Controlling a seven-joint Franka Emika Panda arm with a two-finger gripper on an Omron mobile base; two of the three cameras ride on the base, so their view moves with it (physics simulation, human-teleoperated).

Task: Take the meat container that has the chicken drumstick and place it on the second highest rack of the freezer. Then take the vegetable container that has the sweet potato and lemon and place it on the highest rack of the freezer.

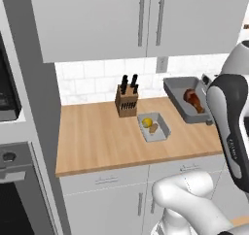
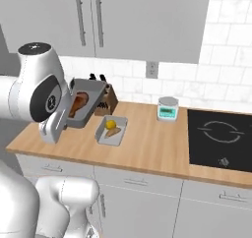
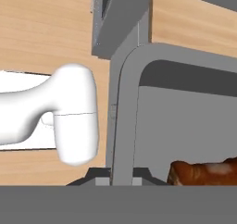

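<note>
The grey meat container (image 1: 181,97) hangs tilted above the back right of the wooden counter (image 1: 102,137), with the reddish-brown chicken drumstick (image 1: 193,100) lying in it. My gripper (image 3: 121,177) is shut on the container's rim (image 3: 127,116), and the drumstick (image 3: 203,172) lies just beside it. From the right base the same container (image 2: 93,111) and drumstick (image 2: 78,104) sit partly behind my forearm. The vegetable container (image 1: 161,132) rests on the counter with the lemon (image 1: 147,122) and sweet potato (image 1: 153,128) inside; it also appears as the tray (image 2: 118,136) in front of the lifted one. The freezer and its racks are out of view.
A knife block (image 1: 127,102) stands at the counter's back, close to the lifted container. A white canister (image 2: 168,108) and a black cooktop (image 2: 221,138) lie to the right. Wall cupboards (image 1: 141,20) hang overhead. An oven (image 1: 14,195) and tall grey panel border the left.
</note>
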